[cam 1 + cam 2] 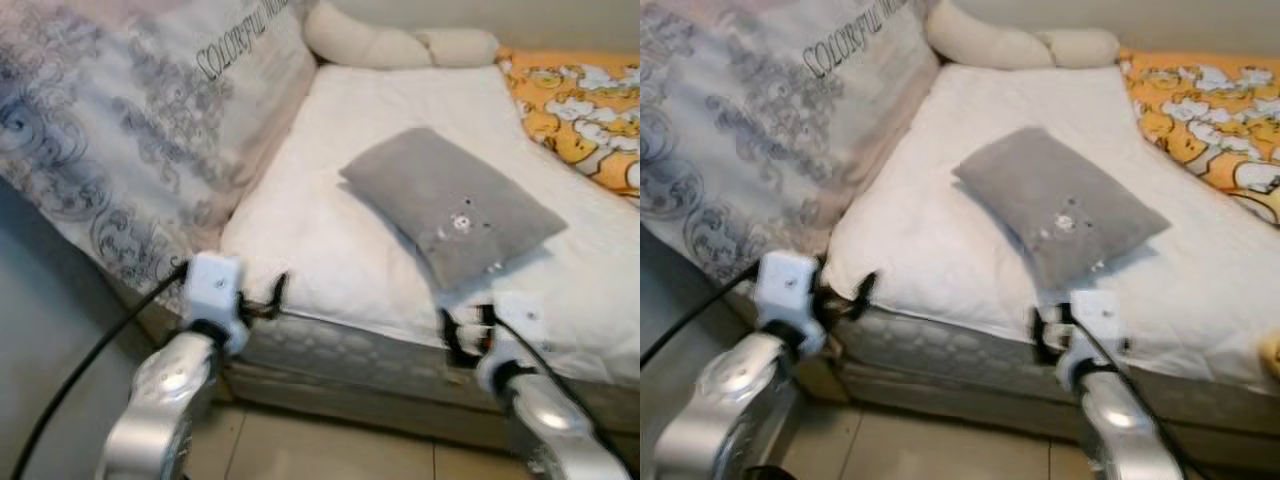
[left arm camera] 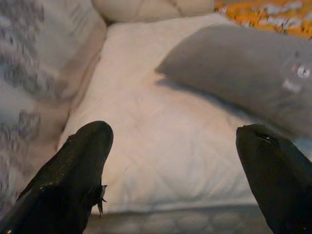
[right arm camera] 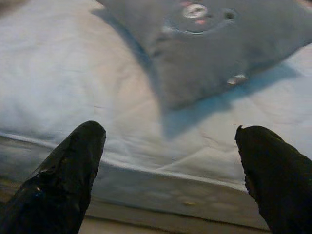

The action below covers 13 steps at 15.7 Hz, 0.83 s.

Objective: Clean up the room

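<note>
A grey pillow [image 1: 452, 202] with a small bear print lies flat on the white quilted mattress [image 1: 330, 240], slightly right of centre. My left gripper [image 1: 268, 300] hovers at the mattress's near left corner, fingers [image 2: 78, 170] open and empty. My right gripper [image 1: 465, 330] sits at the front edge of the bed just below the grey pillow [image 3: 204, 44], fingers [image 3: 68, 175] spread open with nothing between them. Neither gripper touches the pillow.
A large patterned pillow [image 1: 130, 120] with grey scrollwork leans at the bed's left side. A cream bolster [image 1: 400, 45] lies along the head end. An orange cartoon-print blanket [image 1: 585, 100] covers the far right. Tiled floor [image 1: 330, 450] shows below the bed frame.
</note>
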Available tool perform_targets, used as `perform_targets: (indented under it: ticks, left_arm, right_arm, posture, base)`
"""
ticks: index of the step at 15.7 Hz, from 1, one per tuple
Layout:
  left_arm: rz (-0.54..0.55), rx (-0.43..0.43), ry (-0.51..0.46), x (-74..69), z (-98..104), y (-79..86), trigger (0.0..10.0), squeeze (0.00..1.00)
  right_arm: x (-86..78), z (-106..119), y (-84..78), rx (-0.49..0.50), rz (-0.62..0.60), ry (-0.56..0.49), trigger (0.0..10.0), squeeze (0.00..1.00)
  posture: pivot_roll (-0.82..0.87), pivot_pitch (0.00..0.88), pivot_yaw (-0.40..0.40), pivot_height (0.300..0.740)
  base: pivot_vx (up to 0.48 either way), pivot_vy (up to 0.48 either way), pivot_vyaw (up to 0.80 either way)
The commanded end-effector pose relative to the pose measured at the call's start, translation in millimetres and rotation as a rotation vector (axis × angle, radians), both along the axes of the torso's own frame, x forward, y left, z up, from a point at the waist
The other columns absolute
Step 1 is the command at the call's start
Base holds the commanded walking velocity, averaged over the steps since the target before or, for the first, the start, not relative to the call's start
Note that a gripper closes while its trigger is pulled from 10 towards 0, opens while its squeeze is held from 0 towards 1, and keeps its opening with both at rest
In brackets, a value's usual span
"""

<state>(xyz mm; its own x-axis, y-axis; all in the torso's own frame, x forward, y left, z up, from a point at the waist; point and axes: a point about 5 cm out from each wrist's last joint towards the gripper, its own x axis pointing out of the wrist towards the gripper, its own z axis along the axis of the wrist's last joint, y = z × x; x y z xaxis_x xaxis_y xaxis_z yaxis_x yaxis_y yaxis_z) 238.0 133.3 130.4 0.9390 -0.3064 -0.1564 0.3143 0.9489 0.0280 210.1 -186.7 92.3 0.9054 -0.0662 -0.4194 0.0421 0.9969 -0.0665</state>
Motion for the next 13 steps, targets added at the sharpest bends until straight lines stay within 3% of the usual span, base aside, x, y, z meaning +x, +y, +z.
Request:
perform_targets:
  ticks: [1, 9, 13]
  left_arm:
    - [0.028, 0.025, 0.003, 0.0, -1, 10.3, 10.0, 0.0]
    - [0.031, 0.032, -0.007, 5.2, 1, 14.7, 10.0, 0.0]
    - [0.018, 0.033, -0.007, 7.2, 0, 13.2, 10.0, 0.0]
  right_arm:
    - [6.3, 4, 8.4, 0.03, 0.043, -0.024, 10.0, 0.0]
    - [16.9, 7, 18.6, 0.045, 0.104, -0.053, 10.0, 0.0]
    - [16.8, 8, 17.2, 0.071, 0.084, -0.061, 10.0, 0.0]
  posture:
    - [-0.01, 0.0, 0.036, 0.74]
    - [0.0, 0.0, 0.029, 0.74]
    - [-0.01, 0.0, 0.034, 0.74]
  base:
    - [0.262, 0.0, 0.0]
    - [0.281, 0.0, 0.0]
    - [0.302, 0.0, -0.77]
